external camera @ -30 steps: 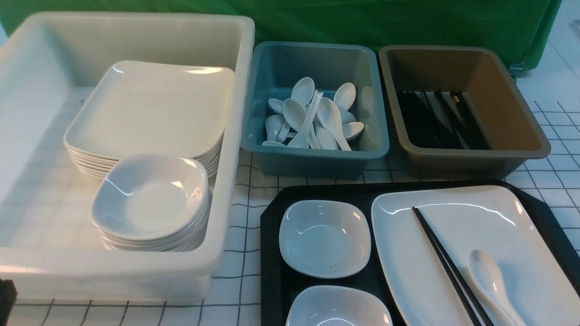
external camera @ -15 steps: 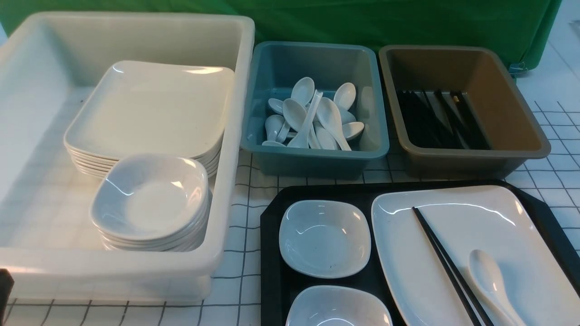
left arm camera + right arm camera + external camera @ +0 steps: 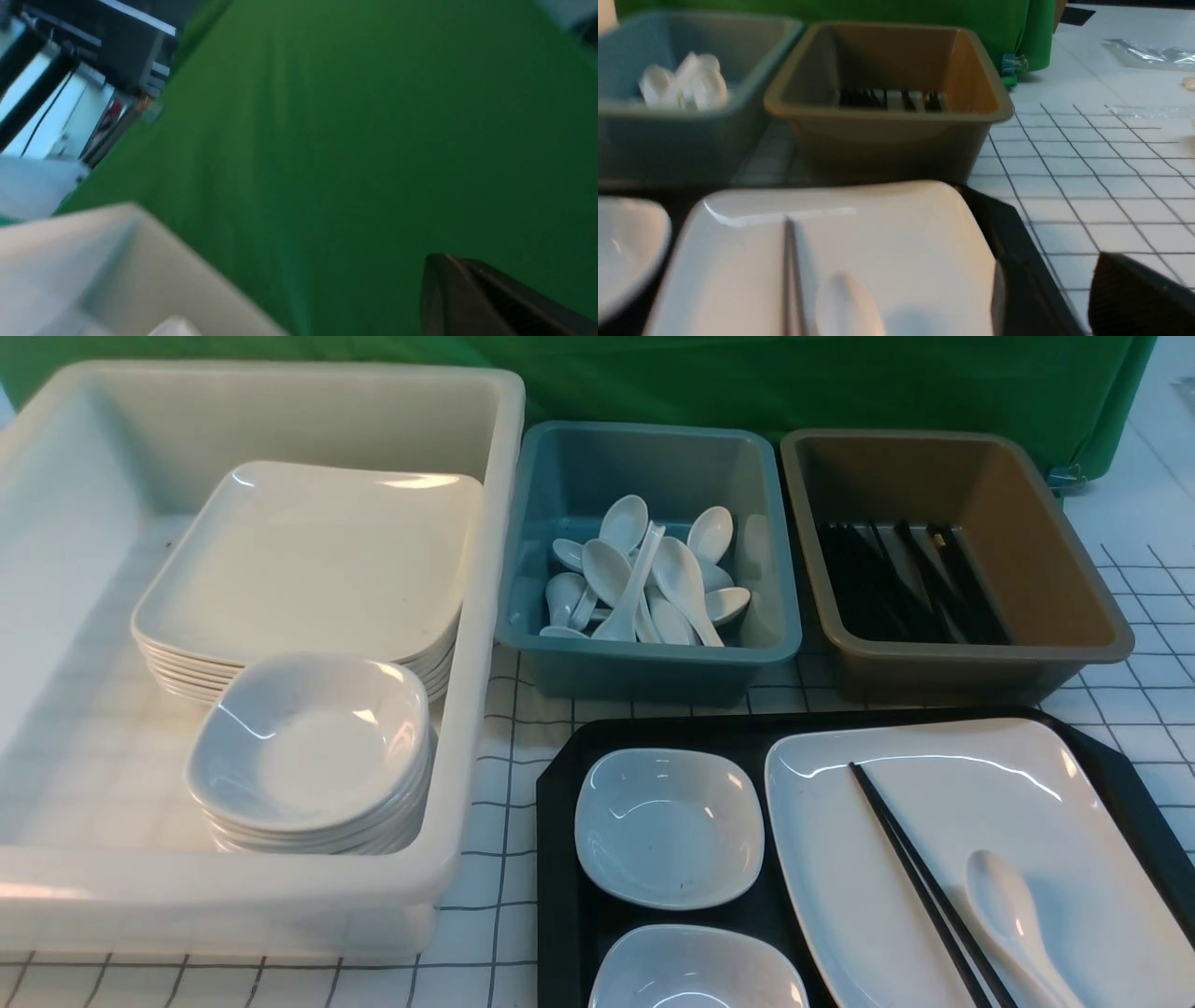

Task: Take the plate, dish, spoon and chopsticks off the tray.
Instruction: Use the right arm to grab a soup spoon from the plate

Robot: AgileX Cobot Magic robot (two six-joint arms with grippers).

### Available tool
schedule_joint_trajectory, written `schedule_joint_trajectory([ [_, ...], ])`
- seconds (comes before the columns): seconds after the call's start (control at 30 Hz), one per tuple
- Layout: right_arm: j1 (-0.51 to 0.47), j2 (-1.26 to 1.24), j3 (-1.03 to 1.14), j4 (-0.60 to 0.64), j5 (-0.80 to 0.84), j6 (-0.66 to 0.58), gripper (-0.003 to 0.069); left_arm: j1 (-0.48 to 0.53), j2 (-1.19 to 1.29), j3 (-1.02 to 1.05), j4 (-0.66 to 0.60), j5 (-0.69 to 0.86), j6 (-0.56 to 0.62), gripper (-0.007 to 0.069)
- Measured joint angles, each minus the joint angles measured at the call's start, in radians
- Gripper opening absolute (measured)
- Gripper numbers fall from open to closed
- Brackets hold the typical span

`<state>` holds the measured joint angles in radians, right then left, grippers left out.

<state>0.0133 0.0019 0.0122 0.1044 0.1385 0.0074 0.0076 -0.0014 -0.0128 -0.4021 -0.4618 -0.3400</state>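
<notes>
Chopsticks [image 3: 922, 882] and spoon [image 3: 1004, 907] lying on plate [image 3: 980, 798], plate sitting on tray [image 3: 560, 896]; left gripper [image 3: 472, 294] hanging closed, empty; right gripper [image 3: 1134, 298] showing both fingers, part open.

In the front view the tray [image 3: 560, 859], plate [image 3: 840, 859], chopsticks [image 3: 910, 863], spoon [image 3: 1004, 905] and the nearer small dish [image 3: 695, 971] all run off the lower edge. The left wrist view is smeared with blur. Of the right pincer [image 3: 1134, 298] two dark fingers show, a gap between them.

Robot lab bench: green backdrop [image 3: 840, 378], gridded tabletop [image 3: 1153, 714].
</notes>
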Motion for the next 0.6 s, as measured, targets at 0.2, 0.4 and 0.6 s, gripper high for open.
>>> schedule_joint_trajectory([
  [0.2,0.0,0.0,0.0,0.148,-0.281,0.416,0.0244,0.0,0.019,-0.304,0.359,0.258,-0.272,0.0018],
  [0.4,0.0,0.0,0.0,0.162,-0.429,0.488,0.0244,0.0,0.178,-0.606,0.452,0.816,-0.184,0.0018],
  [0.6,0.017,0.002,-0.082,0.07,-0.312,0.489,0.0183,0.0,0.404,-0.651,0.421,1.278,0.094,0.0018],
])
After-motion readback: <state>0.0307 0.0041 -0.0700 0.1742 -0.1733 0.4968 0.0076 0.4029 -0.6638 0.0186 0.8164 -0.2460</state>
